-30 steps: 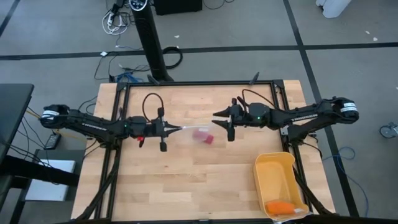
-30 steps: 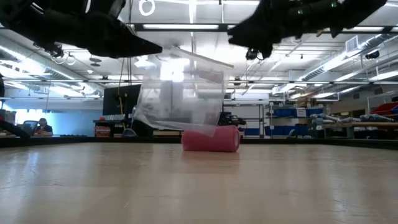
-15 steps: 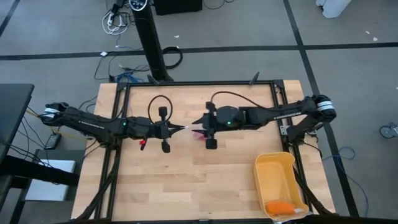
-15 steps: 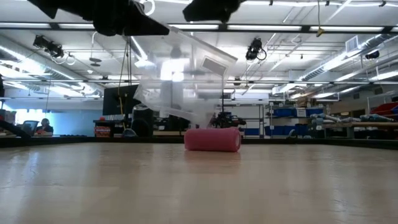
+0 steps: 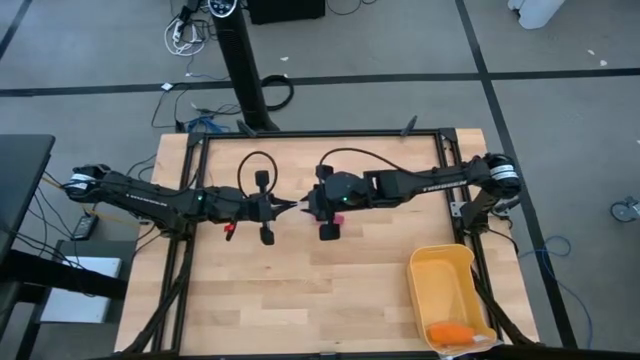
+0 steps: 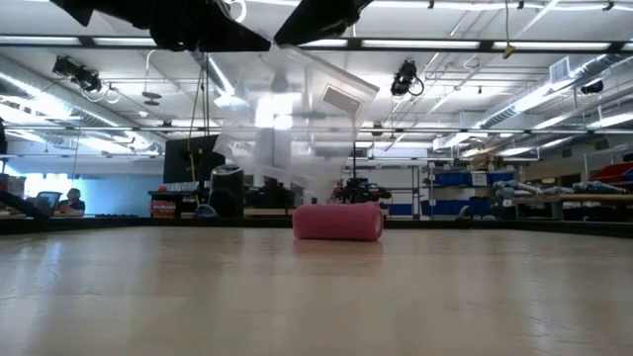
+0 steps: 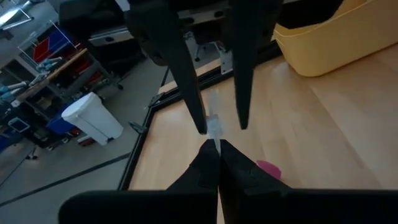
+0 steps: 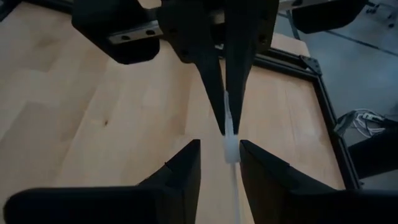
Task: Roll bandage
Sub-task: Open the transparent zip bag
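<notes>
Item: bandage (image 6: 337, 221), which we are seeing as a small pink roll lying on the table (image 6: 316, 297) near its centre, under a clear plastic bag (image 6: 297, 129). Left gripper (image 5: 287, 207), fingers pressed together, is pinching the bag's edge above the table. Right gripper (image 5: 308, 203), facing it from the right, is holding its fingers (image 8: 186, 163) spread around the same edge. Yellow bin (image 5: 441, 285) is sitting at the table's near right, with an orange object (image 5: 449, 332) inside.
</notes>
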{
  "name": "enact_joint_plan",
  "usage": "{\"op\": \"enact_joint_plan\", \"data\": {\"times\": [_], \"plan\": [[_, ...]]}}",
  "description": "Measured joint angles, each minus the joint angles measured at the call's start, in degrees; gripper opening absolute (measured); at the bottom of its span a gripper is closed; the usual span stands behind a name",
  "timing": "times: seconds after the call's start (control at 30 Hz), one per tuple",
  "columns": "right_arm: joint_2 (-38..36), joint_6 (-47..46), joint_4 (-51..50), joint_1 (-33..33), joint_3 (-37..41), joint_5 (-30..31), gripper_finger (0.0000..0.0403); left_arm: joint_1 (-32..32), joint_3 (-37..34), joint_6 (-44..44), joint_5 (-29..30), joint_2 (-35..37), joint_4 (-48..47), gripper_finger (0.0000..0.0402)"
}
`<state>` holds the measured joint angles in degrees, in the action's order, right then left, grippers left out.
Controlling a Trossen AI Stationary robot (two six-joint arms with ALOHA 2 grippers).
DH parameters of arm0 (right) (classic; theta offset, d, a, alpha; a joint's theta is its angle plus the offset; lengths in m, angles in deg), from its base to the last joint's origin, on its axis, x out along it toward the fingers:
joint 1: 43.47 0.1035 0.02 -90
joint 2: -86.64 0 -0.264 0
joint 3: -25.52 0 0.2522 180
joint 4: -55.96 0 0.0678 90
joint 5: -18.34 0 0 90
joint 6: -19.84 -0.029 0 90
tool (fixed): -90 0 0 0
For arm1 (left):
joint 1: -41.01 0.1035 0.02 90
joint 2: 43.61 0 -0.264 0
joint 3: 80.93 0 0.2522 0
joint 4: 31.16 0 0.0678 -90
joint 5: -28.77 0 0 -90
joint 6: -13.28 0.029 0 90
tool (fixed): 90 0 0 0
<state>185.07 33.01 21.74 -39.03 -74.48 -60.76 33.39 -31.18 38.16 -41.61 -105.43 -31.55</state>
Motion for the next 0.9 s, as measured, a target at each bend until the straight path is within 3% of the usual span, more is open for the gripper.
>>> {"op": "enact_joint_plan", "data": {"times": [0.33,0.9], "plan": [[0.0,0.5,-0.4,-0.3,0.0,1.8,0.0012,0.0,0.0,-0.1,0.0,0.0,0.0,0.0001],[-0.4,-5.2,-17.1,0.1,-0.1,6.2,0.0015,0.0,-0.1,-2.6,1.4,-0.1,-0.3,0.0001]]}}
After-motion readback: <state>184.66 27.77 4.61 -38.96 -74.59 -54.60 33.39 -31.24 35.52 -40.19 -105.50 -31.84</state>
